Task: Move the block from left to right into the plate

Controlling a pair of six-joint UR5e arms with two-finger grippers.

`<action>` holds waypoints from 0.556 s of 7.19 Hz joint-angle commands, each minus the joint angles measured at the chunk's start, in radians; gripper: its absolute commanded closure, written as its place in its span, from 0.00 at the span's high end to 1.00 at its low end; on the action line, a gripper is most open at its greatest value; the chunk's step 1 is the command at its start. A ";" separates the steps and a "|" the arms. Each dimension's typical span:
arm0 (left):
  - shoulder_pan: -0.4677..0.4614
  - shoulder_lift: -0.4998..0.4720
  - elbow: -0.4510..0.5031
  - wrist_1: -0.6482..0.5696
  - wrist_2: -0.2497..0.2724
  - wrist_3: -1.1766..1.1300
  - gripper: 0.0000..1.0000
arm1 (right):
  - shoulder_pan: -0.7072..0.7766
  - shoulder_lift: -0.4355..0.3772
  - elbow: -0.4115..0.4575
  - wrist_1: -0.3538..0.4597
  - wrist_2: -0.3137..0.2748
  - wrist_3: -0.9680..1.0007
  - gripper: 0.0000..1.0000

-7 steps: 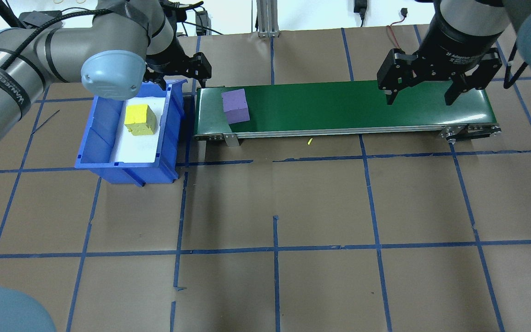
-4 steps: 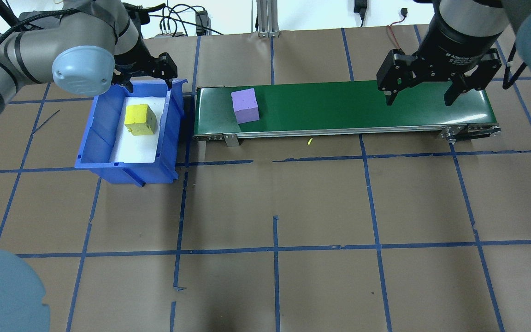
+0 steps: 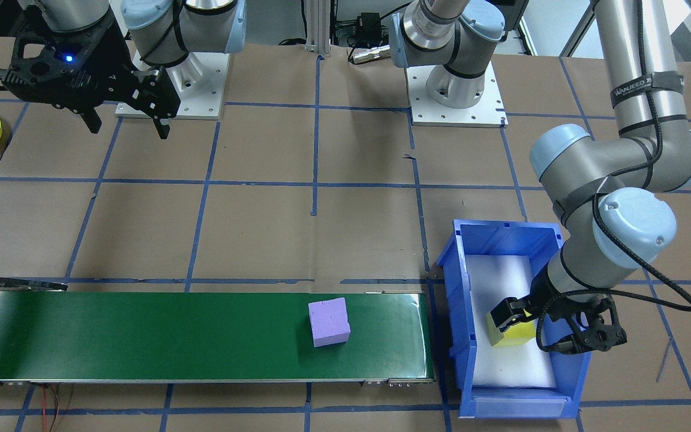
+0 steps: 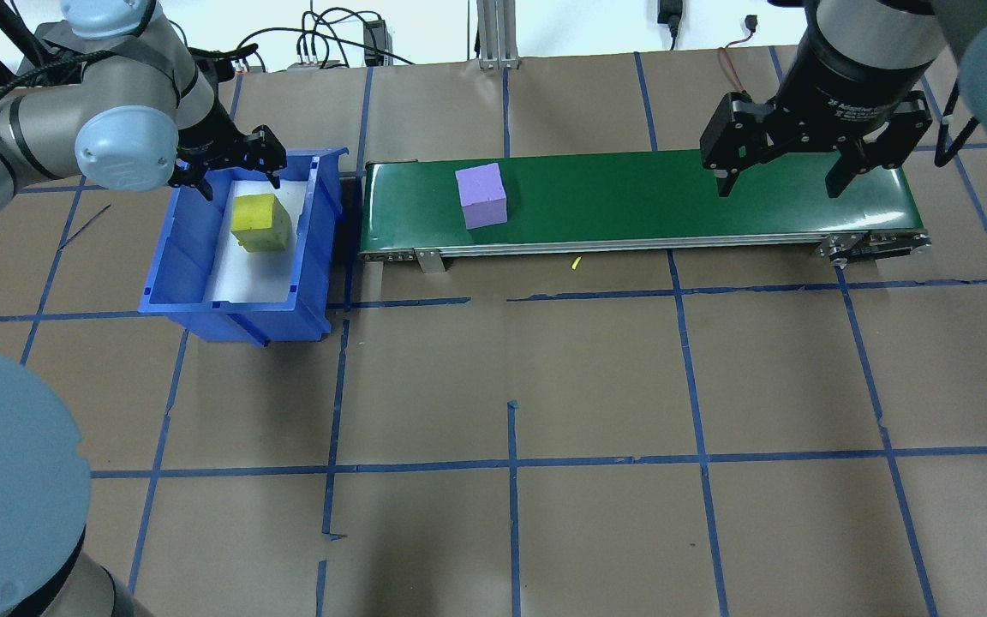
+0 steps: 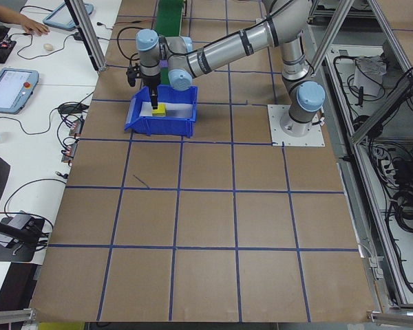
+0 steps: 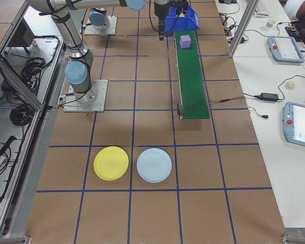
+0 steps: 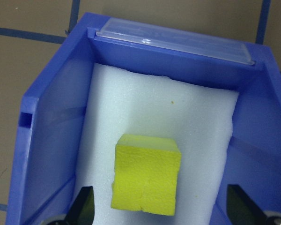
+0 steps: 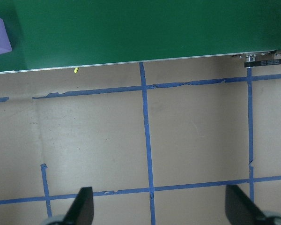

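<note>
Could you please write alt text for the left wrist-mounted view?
A yellow foam cube sits on white foam padding inside a deep blue plastic bin, seen from directly above. The left gripper has its open jaws either side of the cube.

Blue bin [image 4: 314, 248] walls loosely surround yellow block [image 4: 260, 223].

The table [image 4: 596, 386] is covered in brown paper, marked into large squares by blue tape lines [image 4: 512, 506]. Along its far edge stands an aluminium post [image 4: 491, 30] before a white desk, with black cables [image 4: 322, 43] lying beside it. In the side views a white desk [image 6: 279, 107] runs along one long edge of the table, carrying grey tablets with blue rims [image 6: 301, 124], a power brick [image 6: 269, 96] and loose cords. Aluminium frame rails [image 5: 372, 103] border the opposite side. Light is even and bright.
</note>
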 commanded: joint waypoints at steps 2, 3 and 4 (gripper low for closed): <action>0.003 -0.061 -0.053 0.050 -0.005 0.002 0.90 | 0.000 -0.001 0.001 0.000 0.000 0.000 1.00; 0.003 -0.058 -0.073 0.082 -0.003 0.017 0.70 | 0.000 0.000 -0.001 0.000 0.000 0.000 1.00; 0.003 -0.056 -0.070 0.082 -0.003 0.092 0.46 | 0.000 0.000 -0.001 0.000 0.000 0.000 1.00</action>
